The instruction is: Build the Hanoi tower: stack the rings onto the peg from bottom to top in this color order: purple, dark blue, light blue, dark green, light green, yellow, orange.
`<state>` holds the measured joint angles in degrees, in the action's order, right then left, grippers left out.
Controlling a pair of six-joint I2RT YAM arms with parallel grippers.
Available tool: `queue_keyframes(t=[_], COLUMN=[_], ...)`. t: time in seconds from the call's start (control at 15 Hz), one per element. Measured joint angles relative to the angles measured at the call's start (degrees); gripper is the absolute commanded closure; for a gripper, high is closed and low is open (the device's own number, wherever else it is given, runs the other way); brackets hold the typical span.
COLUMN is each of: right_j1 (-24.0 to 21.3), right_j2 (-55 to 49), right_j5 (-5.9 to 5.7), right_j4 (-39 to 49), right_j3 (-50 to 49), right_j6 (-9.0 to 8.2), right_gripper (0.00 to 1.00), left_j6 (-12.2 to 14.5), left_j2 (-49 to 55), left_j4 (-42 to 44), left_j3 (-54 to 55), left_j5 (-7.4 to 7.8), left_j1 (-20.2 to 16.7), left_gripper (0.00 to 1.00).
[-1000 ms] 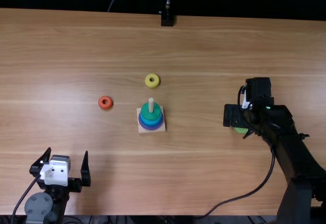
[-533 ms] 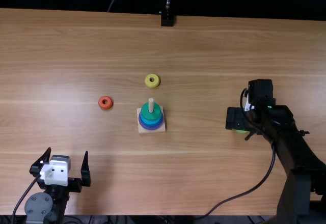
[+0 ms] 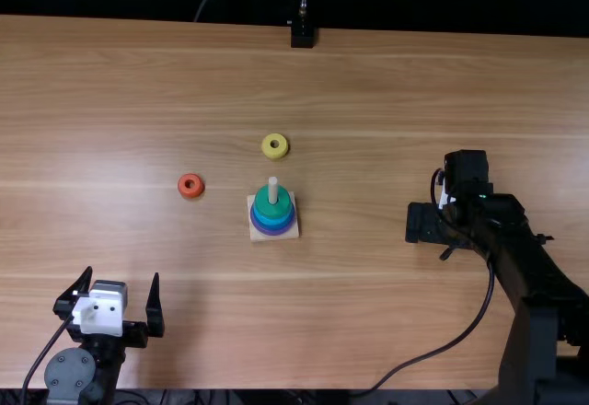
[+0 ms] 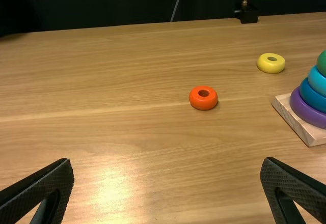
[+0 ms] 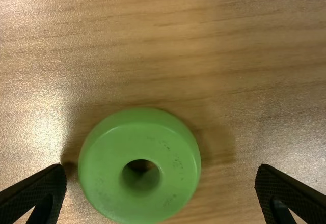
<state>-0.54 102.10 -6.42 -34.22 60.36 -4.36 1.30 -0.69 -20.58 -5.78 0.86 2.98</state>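
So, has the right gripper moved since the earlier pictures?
Yes, slightly: against the wooden base in the top view, the right gripper has shifted toward the table's near edge.

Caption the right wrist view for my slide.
Right gripper open over the light green ring, which lies flat on the wooden table.

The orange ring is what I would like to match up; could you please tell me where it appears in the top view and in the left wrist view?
Top view: the orange ring lies left of the peg's base, slightly toward the far edge.
Left wrist view: near the picture's middle, beyond the open left tool.
Shared landmark: the pale wooden base carrying the stacked rings.
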Motion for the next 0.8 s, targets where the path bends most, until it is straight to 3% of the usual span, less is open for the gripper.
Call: queue_keyframes(t=[0.33,0.4,0.47,0.6,0.67,0.8], right_j1=[0.0,0.0,0.0,0.0,0.0,0.0], right_j2=[0.6,0.7,0.7,0.7,0.8,1.0], right_j5=[0.61,0.61,0.85,1.01,1.64,4.94], right_j4=[0.9,0.9,0.9,0.9,0.9,1.0], right_j3=[0.1,0.1,0.1,0.1,0.1,0.1], right_j6=[-0.2,-0.22,-0.22,-0.13,-0.04,0.0], right_gripper=[0.0,0.19,0.54,0.97,1.0,1.0], left_j6=[0.0,0.0,0.0,0.0,0.0,0.0], left_j2=[0.0,0.0,0.0,0.0,0.0,0.0], left_j4=[0.0,0.0,0.0,0.0,0.0,0.0], left_j3=[0.0,0.0,0.0,0.0,0.0,0.0], left_j5=[-0.02,-0.02,0.0,0.0,0.0,0.0], left_j1=[0.0,0.0,0.0,0.0,0.0,0.0], left_gripper=[0.0,0.0,0.0,0.0,0.0,0.0])
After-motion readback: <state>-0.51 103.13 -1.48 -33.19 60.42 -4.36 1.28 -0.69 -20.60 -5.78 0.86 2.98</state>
